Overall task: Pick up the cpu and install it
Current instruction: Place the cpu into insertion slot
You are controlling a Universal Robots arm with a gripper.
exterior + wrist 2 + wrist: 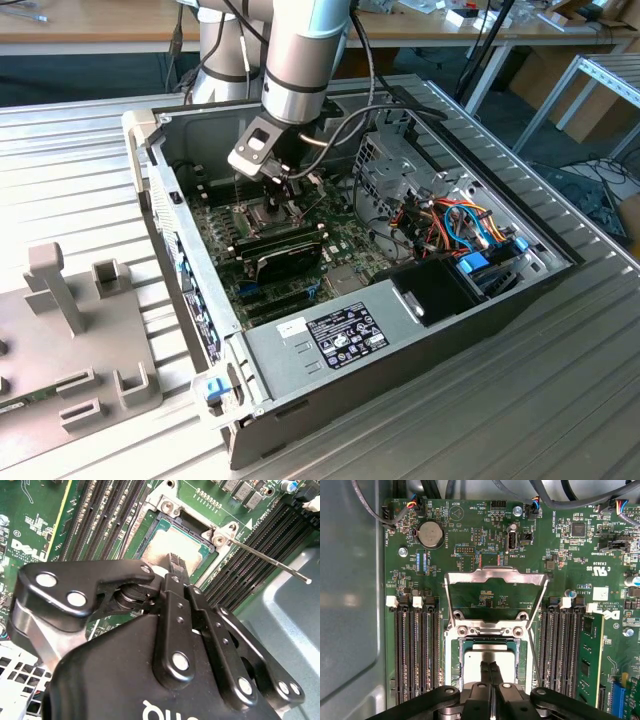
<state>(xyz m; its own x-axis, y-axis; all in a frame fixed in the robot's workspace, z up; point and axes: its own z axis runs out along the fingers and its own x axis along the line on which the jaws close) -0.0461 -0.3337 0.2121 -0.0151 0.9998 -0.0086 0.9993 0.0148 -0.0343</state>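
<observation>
Since the hinged bare-metal socket frame stood flipped open, the small square silver-grey cpu sat in its socket on the green motherboard, black two-finger claw pinched fully shut over its top, gripping nothing.

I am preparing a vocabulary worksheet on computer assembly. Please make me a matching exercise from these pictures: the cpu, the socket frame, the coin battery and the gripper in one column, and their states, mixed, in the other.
Column one
1 cpu
2 socket frame
3 coin battery
4 gripper

Column two
a round and shiny
b swung open
c seated flat, dull silver top facing up
d black, shut, right over the chip

Pairs: 1-c, 2-b, 3-a, 4-d
</observation>
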